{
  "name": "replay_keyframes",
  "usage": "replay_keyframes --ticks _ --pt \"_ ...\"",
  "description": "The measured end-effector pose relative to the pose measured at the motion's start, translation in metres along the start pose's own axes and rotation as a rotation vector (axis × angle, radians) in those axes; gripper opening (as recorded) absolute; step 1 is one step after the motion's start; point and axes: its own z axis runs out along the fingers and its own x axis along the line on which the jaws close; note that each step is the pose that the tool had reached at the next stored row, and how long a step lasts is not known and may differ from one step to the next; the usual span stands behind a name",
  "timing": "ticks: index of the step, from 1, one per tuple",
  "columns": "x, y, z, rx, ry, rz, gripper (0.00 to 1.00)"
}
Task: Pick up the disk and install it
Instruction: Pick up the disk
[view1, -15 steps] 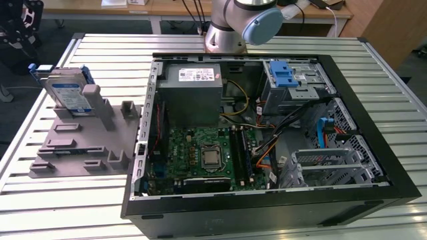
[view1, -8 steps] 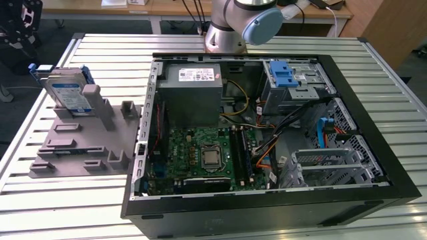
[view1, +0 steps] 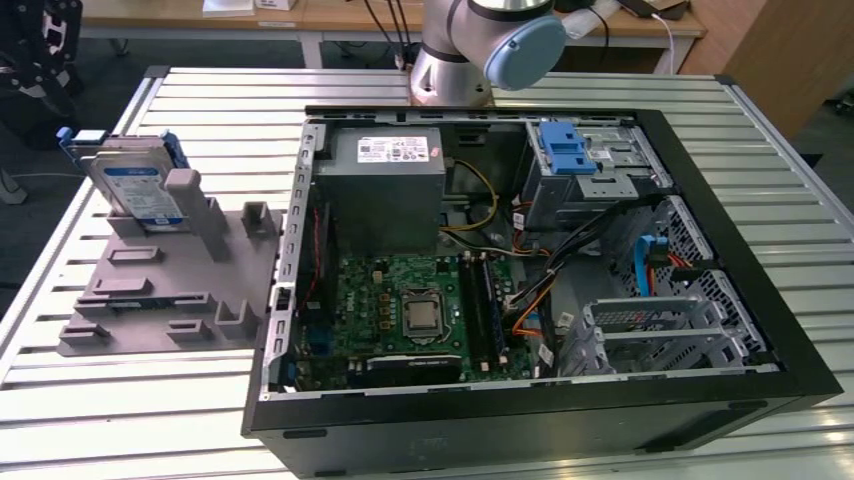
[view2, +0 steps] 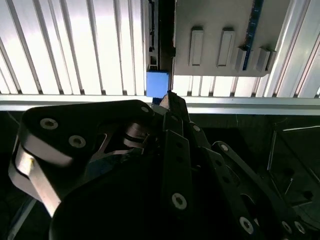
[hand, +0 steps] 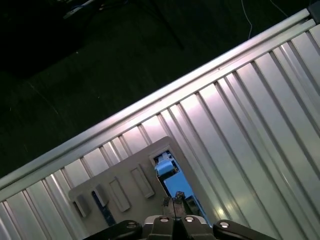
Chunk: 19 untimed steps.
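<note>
Disk (view1: 134, 190) upright in its holder (view1: 147, 290); my jaws are together and empty.

In the first wrist view my gripper (hand: 175, 202) covers the near end of the disk, which appears edge-on as a blue strip with its label hidden. In the exterior view the holder hides its lower edge. A slatted metal table (view1: 134, 410) carries the holder and, just beside it, an open computer case (view1: 534, 425); dark floor lies past the table's edge, with wooden desks beyond. The disk is silver-grey with a white-and-blue label and blue rails, on the exterior view's left.
</note>
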Motion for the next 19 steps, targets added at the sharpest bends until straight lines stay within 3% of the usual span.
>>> replay_keyframes --ticks 19 --pt "0.0 0.0 0.0002 -0.0009 0.0059 -0.158 0.11"
